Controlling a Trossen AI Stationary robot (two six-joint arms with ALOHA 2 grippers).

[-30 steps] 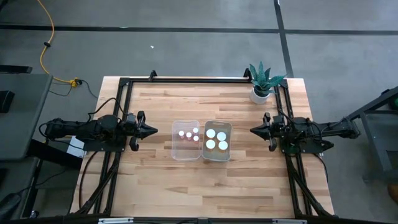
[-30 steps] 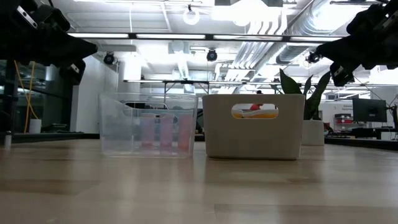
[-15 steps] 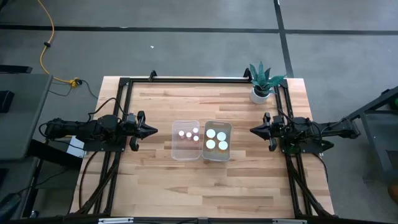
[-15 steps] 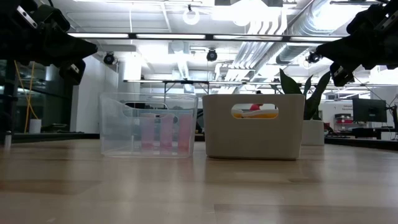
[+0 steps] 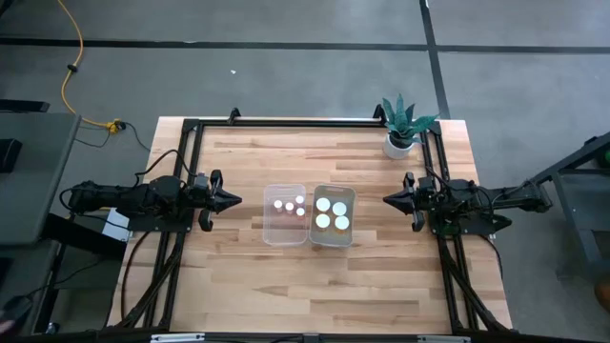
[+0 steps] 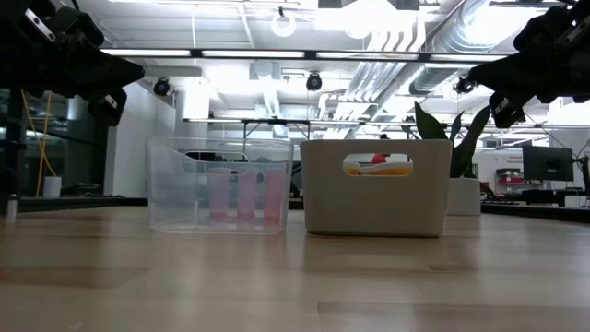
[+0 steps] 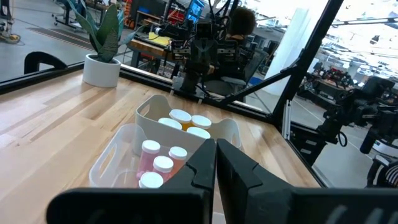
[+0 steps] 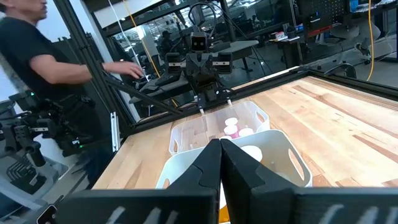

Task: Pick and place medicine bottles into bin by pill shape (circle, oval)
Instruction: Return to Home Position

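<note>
Left gripper (image 5: 237, 199) closed; bottles (image 5: 289, 206) upright

Little differs. In the clear bin (image 6: 166, 184), at 9 o'clock of the grey bin (image 6: 369, 198), the pink bottles (image 6: 241, 198) now show in the low view as three separate upright shapes, as they did a second ago.

Four small pink bottles (image 5: 290, 206) with little white caps stand upright, bunched close together in the transparent bin (image 5: 267, 224), mid-table on the left arm's side. Just beside it, on the right arm's side, the gray bin (image 5: 333, 242) holds four larger orange bottles (image 5: 323, 221), also upright, their wide white caps clustered nearly edge to edge.
</note>
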